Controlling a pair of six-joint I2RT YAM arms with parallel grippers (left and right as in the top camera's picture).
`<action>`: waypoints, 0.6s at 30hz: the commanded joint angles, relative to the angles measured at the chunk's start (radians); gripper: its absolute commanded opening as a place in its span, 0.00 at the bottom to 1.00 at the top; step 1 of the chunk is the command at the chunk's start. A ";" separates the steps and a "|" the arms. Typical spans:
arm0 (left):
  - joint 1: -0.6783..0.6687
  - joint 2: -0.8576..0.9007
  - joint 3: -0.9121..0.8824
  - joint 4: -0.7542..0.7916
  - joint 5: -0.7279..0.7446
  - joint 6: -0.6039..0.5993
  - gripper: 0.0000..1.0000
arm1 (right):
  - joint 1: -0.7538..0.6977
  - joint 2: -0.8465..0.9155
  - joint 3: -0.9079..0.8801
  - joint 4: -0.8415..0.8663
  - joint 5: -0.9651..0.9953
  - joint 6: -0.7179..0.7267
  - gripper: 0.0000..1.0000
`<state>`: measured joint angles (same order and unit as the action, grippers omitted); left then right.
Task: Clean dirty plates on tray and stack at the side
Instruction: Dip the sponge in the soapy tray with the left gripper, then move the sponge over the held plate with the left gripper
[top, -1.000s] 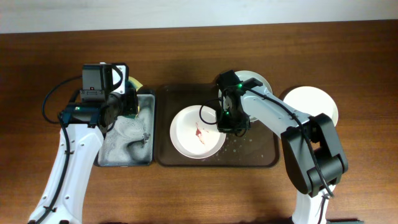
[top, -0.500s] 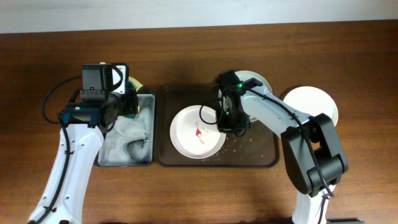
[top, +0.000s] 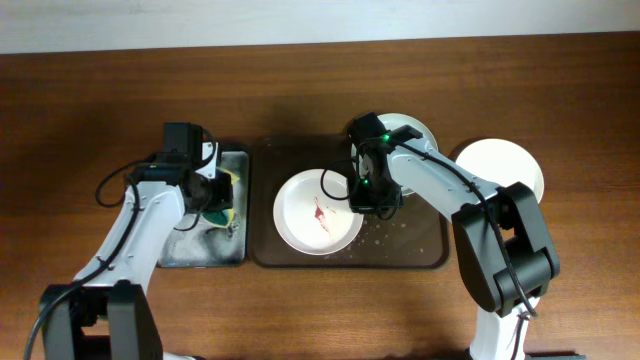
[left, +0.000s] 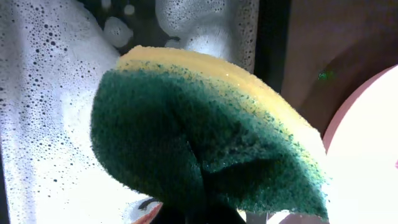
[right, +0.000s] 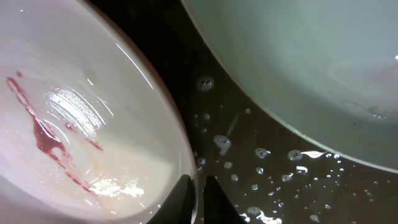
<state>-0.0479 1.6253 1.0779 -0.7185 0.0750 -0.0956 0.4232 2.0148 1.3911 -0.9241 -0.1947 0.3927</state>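
A white plate (top: 315, 212) with a red smear lies on the dark brown tray (top: 412, 248). My right gripper (top: 365, 197) is shut on this plate's right rim; the wrist view shows the rim (right: 186, 158) pinched between the fingers (right: 199, 193). A second white plate (top: 412, 130) sits at the tray's far right corner, partly under the right arm, and shows in the right wrist view (right: 298, 62). A third white plate (top: 505, 165) rests on the table right of the tray. My left gripper (top: 212, 198) is shut on a green and yellow sponge (left: 199, 137) above the soapy black tray (top: 195, 250).
The black tray holds white foam (left: 43, 124) and stands just left of the brown tray. Water droplets (right: 261, 155) lie on the brown tray's floor. The brown wooden table (top: 320, 310) extends all around both trays.
My left arm has moved down and nearer, lowering the sponge toward the foam in the black tray. The right gripper and the plates have not moved.
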 joint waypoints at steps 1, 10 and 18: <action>0.005 -0.003 0.003 -0.004 0.033 -0.024 0.00 | -0.005 -0.017 0.002 -0.003 0.023 0.000 0.09; 0.005 -0.004 0.030 0.001 0.311 -0.085 0.00 | -0.005 -0.017 0.002 -0.004 0.023 0.000 0.09; -0.101 0.002 0.030 0.101 0.459 -0.220 0.00 | -0.005 -0.017 0.002 -0.004 0.023 0.000 0.10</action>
<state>-0.0929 1.6253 1.0851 -0.6468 0.4541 -0.2195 0.4232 2.0148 1.3911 -0.9241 -0.1947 0.3923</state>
